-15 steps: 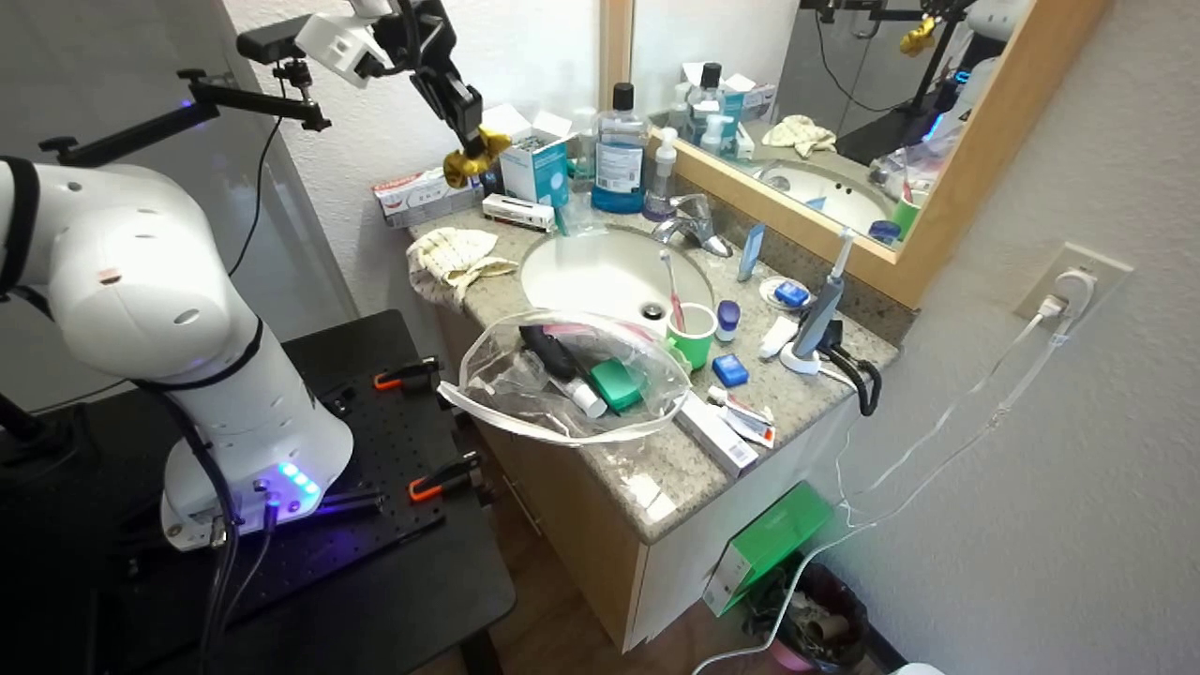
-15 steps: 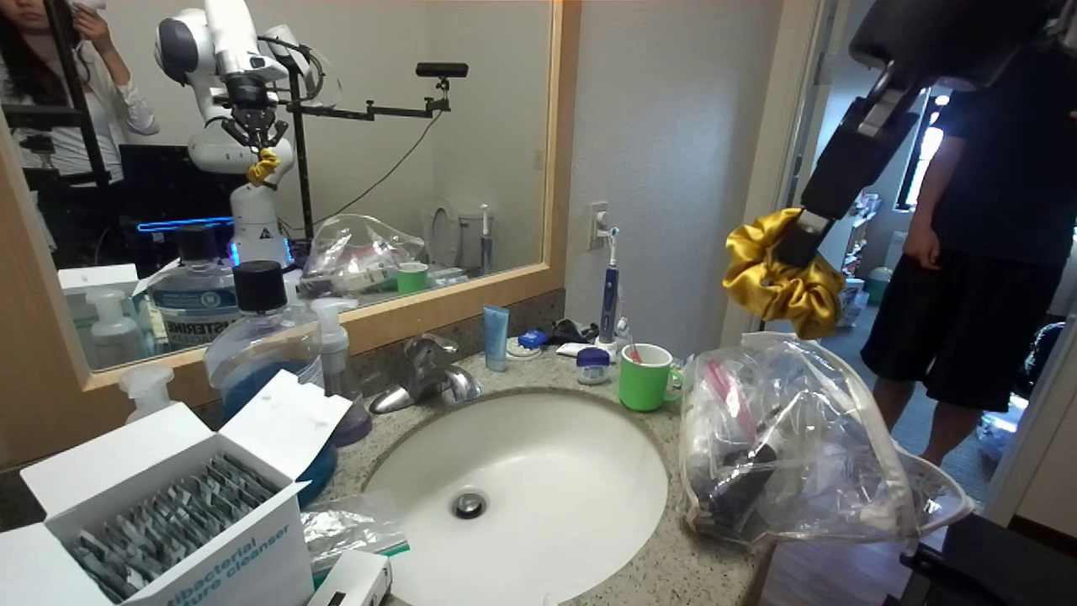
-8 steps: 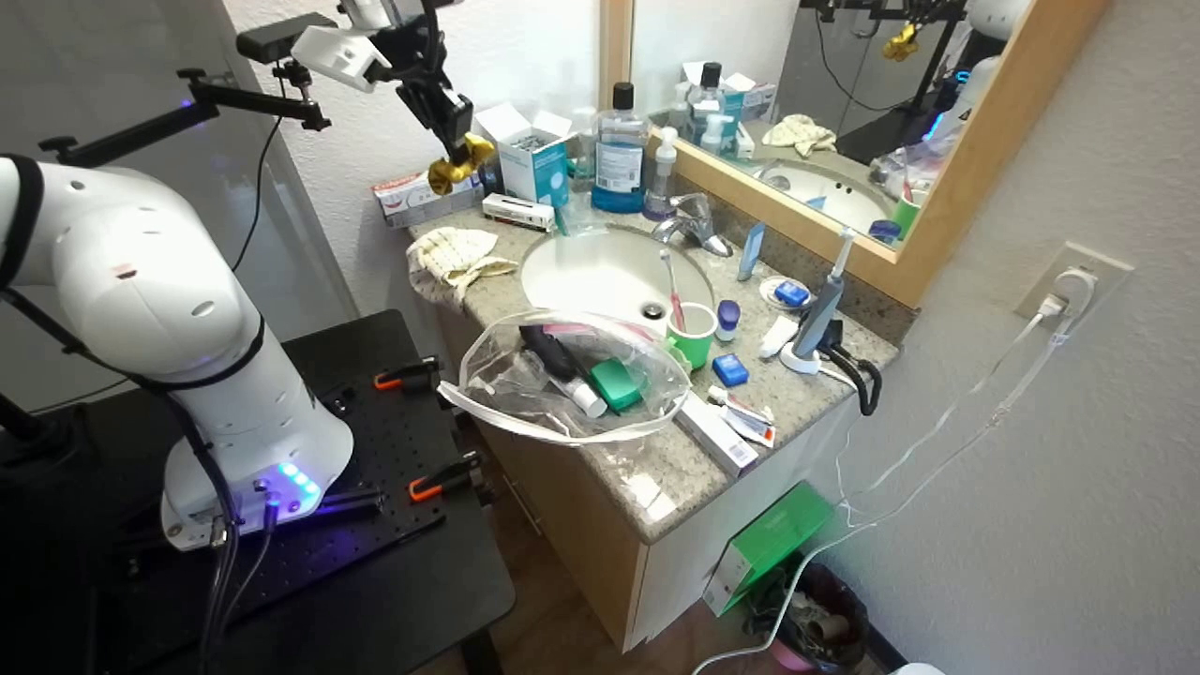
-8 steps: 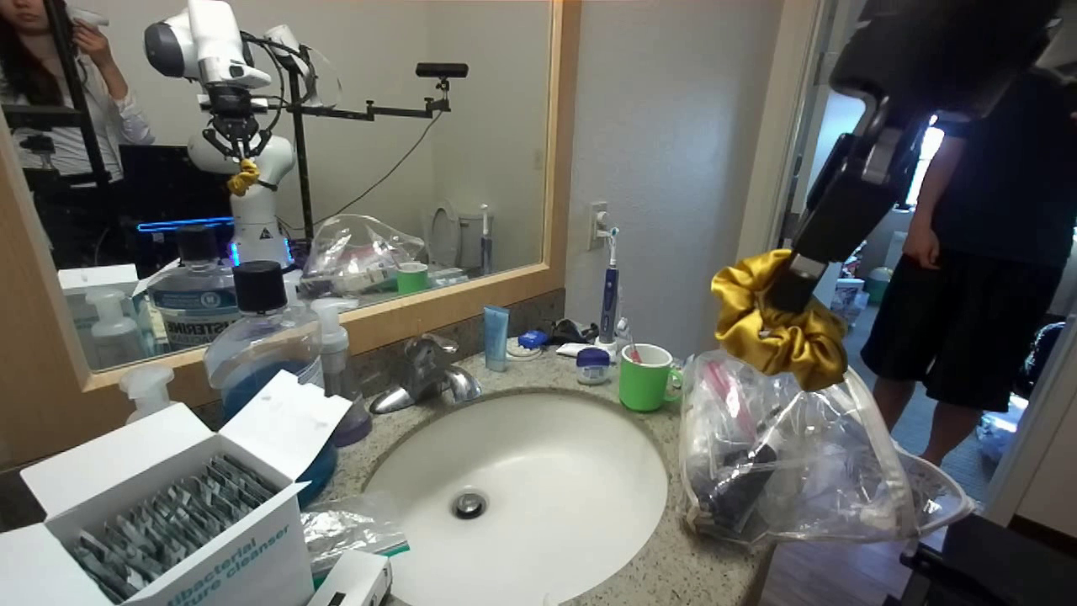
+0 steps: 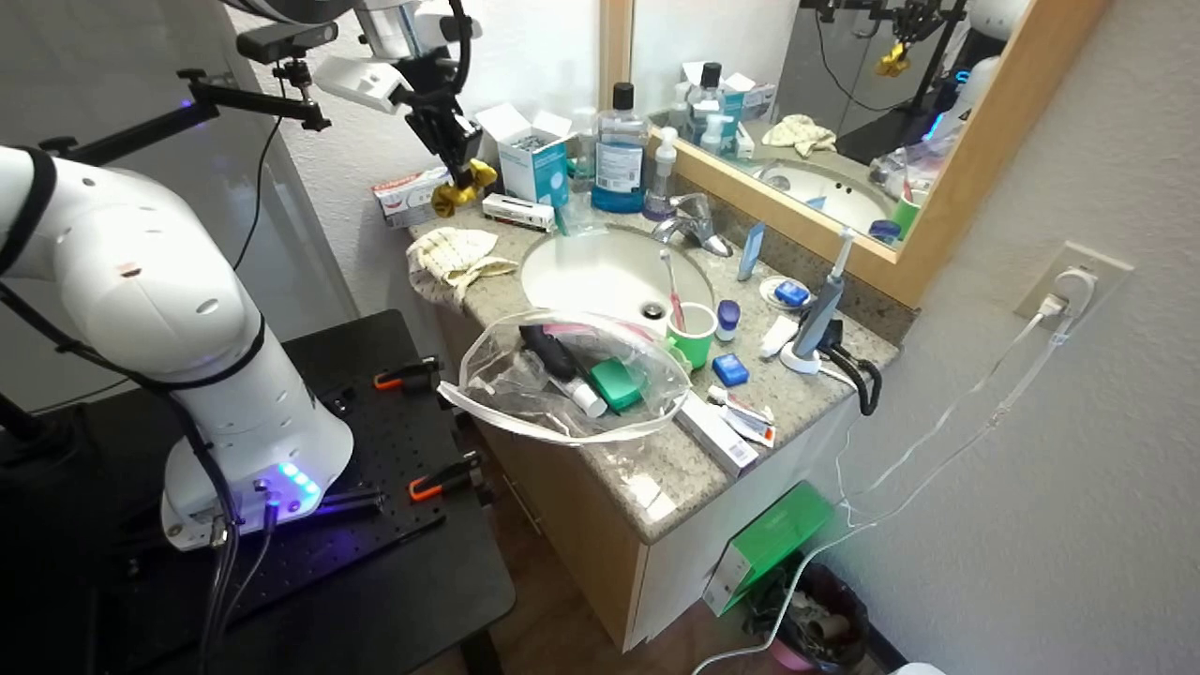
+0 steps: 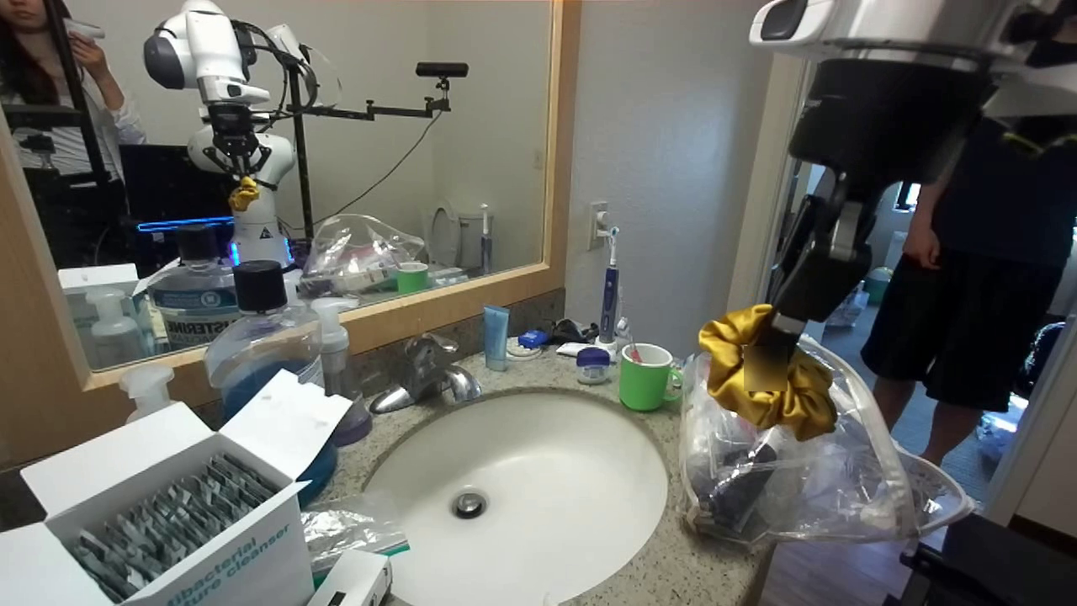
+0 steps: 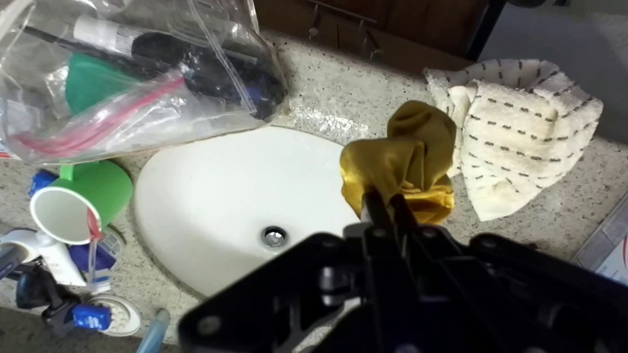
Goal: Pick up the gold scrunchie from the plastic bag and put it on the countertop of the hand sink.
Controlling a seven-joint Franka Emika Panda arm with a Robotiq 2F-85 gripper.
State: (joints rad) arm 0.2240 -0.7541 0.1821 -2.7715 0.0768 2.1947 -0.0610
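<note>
My gripper (image 7: 385,200) is shut on the gold scrunchie (image 7: 373,159), a bunched ring of shiny fabric. In an exterior view the gripper (image 5: 463,178) holds the scrunchie (image 5: 450,199) in the air near the counter's far end. The scrunchie (image 6: 725,358) is large and close in an exterior view, overlapping the plastic bag (image 6: 816,488) behind it. In the wrist view the scrunchie appears over the hand sink's (image 7: 211,191) edge and the countertop (image 7: 338,88). The plastic bag (image 5: 553,433) lies open at the counter's front, with a green item and a dark item inside.
A cream striped towel (image 7: 520,137) lies beside the basin, below the scrunchie. A white-blue box (image 5: 534,164), a mouthwash bottle (image 5: 619,159) and a chrome tap (image 5: 696,223) stand behind. A green cup (image 5: 692,342) stands beside the bag. A mirror (image 5: 797,84) borders the counter.
My gripper has moved down with the scrunchie still in it, and the scrunchie hangs lower in both exterior views. The bag, basin and counter items have not moved.
</note>
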